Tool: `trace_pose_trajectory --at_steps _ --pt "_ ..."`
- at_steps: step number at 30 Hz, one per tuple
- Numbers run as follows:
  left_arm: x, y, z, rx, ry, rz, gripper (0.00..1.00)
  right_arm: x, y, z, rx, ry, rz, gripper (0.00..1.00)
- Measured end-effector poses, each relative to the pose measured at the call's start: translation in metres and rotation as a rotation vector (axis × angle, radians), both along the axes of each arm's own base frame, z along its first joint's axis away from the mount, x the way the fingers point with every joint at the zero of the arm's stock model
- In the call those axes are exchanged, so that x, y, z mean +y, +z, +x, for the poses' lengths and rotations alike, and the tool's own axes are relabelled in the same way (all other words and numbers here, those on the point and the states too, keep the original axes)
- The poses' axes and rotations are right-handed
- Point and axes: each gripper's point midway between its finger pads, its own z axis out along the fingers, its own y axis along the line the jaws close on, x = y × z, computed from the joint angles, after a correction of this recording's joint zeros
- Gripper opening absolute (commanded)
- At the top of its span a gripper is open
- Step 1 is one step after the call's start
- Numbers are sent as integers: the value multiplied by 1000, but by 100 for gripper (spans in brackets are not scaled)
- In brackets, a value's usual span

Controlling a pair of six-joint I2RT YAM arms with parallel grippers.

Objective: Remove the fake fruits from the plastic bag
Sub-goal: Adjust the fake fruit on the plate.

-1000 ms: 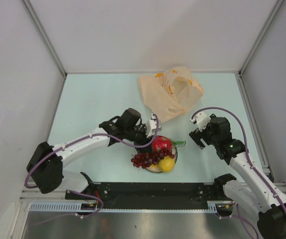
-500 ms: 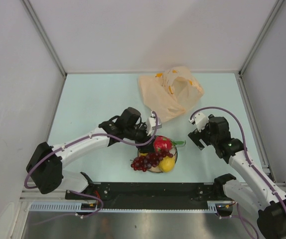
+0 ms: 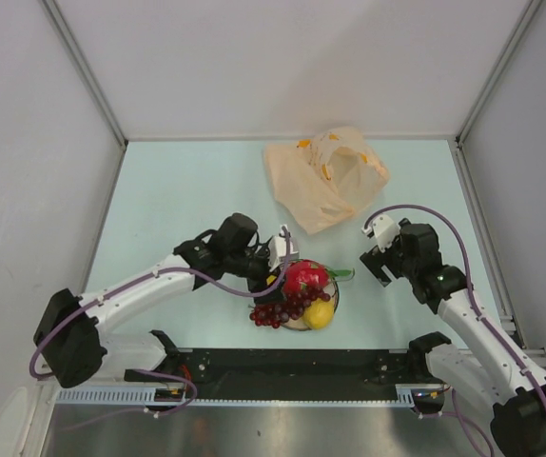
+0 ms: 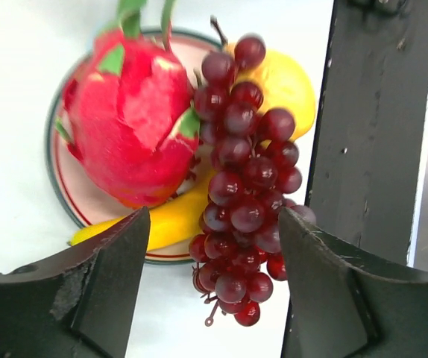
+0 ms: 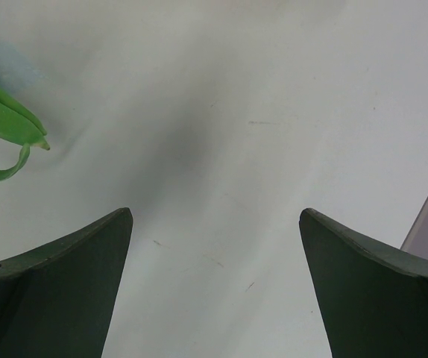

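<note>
The left claw (image 3: 281,253) hangs wide open and empty just over the left rim of the plate (image 3: 336,299). In its wrist view the left claw (image 4: 214,216) looks straight down between its fingers at the pile. The dragon fruit (image 4: 132,127) sits on the far side and the grape bunch (image 4: 244,186) trails off the near left edge. The banana (image 4: 173,220) is tucked under both, and the lemon (image 4: 285,86) sits beyond the grapes.

The right claw (image 3: 378,249) is also spread wide with nothing in it. It stands apart from the plate on its right, over bare table (image 3: 178,190). Only the dragon fruit's green tips (image 5: 1,127) poke into its wrist view.

From where I stand all four fake fruits are out and heaped together on the plate. The plastic bag (image 3: 325,181) lies crumpled at the far side, well apart from the plate. Its mouth gapes upward and I can make out nothing inside it.

So I'd judge the job about finished. The left claw is the nearer one to the fruit, with the grapes' long axis running roughly left to right below it. There is open table to the left and far side for it to draw back. The right arm has less room, with the right wall close by.
</note>
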Motion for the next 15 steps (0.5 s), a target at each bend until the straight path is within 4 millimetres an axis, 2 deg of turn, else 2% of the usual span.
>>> trace_pose_trajectory --at_steps 6,9,10,12,15 --pt "2 -29 -4 56 -38 75 66 -6 -1 0 5 -22 1 100" --pt "2 -40 -7 86 -49 104 55 -7 -1 0 8 -29 3 100" --pt "2 -43 -8 92 -52 111 47 -8 -1 0 10 -31 3 100" --pt "2 -47 -8 104 -54 123 37 -8 -2 0 11 -32 4 100" --pt "1 -50 -7 108 -63 137 10 -9 -2 0 11 -35 5 100"
